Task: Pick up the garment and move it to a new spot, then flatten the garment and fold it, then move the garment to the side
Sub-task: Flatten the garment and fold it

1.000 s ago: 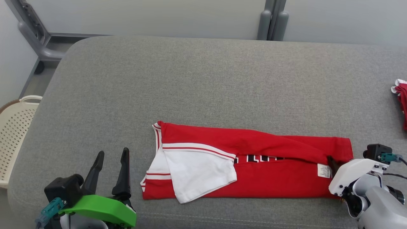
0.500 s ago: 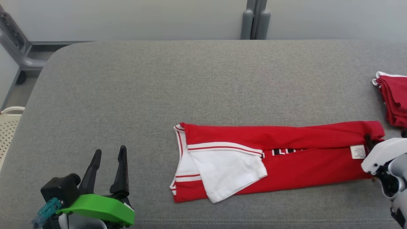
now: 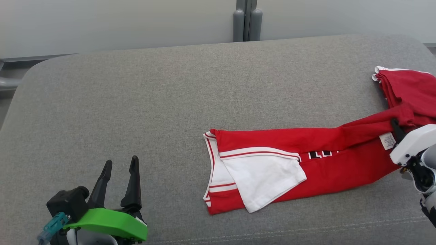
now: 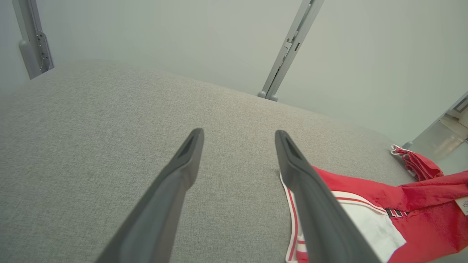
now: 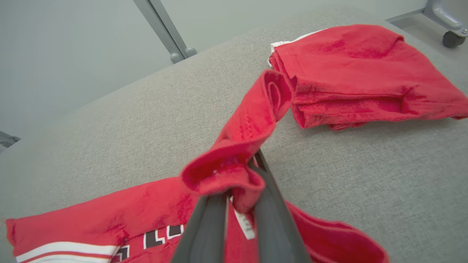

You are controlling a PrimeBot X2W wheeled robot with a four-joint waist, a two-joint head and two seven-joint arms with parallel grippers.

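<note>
As our head camera has swung rightwards over the last second, the whole scene sits further left in the head view than before, but the garment (image 3: 340, 163) has truly moved too. Its left edge now lies closer to the grey post behind the counter (image 3: 170, 102) than it did, so the cloth has been dragged right along the top.

Our right end effector (image 5: 239, 190) is pressed together on the garment's right end, pinching a bunched red fold just by the white label (image 3: 387, 140). That end was lying flat a second ago. Now it is lifted off the counter and slants up towards the folded red pile (image 3: 408, 88) at the right edge, close enough that the two overlap in the head view, though we cannot tell whether they touch.

The rest of the garment, a long folded red strip with a white sleeve (image 3: 269, 177) on top, lies on the counter's near middle. Our left end effector (image 3: 121, 161) hovers at the near left with fingers spread, holding nothing and well apart from the cloth.

We judge this to be the closing step: moving the folded garment aside. One-ended dragging risks pulling the fold loose.
</note>
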